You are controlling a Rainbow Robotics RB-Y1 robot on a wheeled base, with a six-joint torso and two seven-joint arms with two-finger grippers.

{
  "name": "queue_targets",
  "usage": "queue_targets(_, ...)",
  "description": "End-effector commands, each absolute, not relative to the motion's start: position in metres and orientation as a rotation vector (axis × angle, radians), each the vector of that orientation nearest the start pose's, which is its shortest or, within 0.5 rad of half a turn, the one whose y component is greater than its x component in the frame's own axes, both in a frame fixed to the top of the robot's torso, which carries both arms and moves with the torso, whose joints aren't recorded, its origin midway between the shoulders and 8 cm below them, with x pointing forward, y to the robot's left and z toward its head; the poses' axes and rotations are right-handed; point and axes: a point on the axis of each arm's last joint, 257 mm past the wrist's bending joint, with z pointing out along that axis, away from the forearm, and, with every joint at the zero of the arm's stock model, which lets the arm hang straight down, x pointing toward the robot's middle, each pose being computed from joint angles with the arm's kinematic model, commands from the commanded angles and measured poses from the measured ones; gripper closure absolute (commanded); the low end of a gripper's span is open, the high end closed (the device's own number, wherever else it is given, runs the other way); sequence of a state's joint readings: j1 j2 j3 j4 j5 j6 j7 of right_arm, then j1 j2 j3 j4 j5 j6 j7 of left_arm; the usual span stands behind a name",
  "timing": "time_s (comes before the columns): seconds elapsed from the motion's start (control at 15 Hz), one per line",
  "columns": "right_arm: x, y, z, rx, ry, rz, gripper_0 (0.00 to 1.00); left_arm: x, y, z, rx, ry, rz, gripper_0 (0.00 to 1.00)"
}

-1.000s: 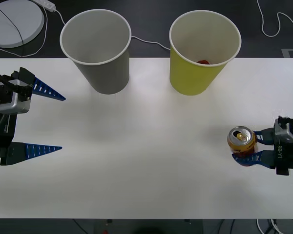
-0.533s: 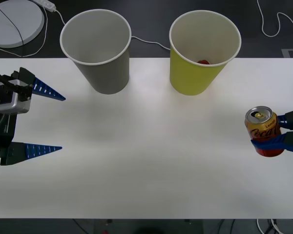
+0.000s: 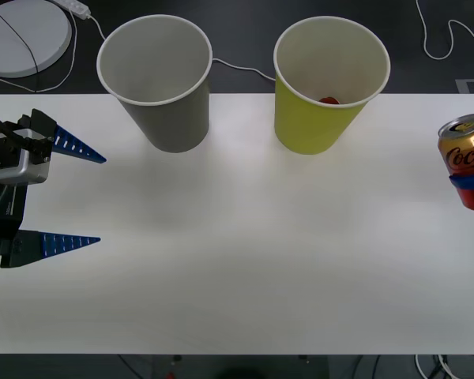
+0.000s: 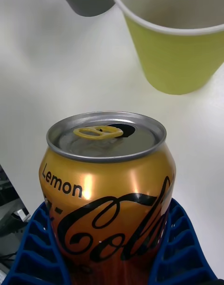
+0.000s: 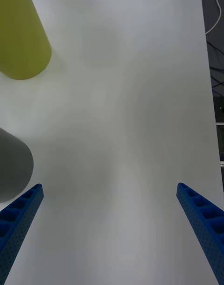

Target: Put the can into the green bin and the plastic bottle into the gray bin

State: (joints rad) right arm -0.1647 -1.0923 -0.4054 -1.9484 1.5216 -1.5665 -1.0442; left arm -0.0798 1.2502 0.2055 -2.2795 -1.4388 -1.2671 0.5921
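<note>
At the table's [image 3: 245, 260] right edge, right claw [image 4: 112, 261] pinching the can [image 3: 466, 150]; left claw [image 3: 91, 197] spread wide.

Lab or office test bench, white table [image 3: 237, 260], loose cables [image 3: 446, 43] on dark floor

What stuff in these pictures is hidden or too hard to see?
- Right gripper: front view's right edge cuts it off; only a blue strip shows across the can.
- Can's lower part: right wrist view, covered by the blue fingers.
- Red thing inside the green bin: front view, mostly hidden by the bin's wall, too small to name.
- Gray bin bottom: front view, too pale to tell.
</note>
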Motion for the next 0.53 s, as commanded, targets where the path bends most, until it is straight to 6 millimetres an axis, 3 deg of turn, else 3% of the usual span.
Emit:
queue_targets(0.07,0.412,-0.311,-0.031,-1.02,2.161,0.236,1.0,0.34,0.209,-0.085,1.794,1.59,-0.131,0.0)
queue_targets(0.53,0.446,-0.278,0.008,-1.082,2.127,0.072,1.0,0.34,0.209,-0.085,1.794,1.59,-0.131,0.0)
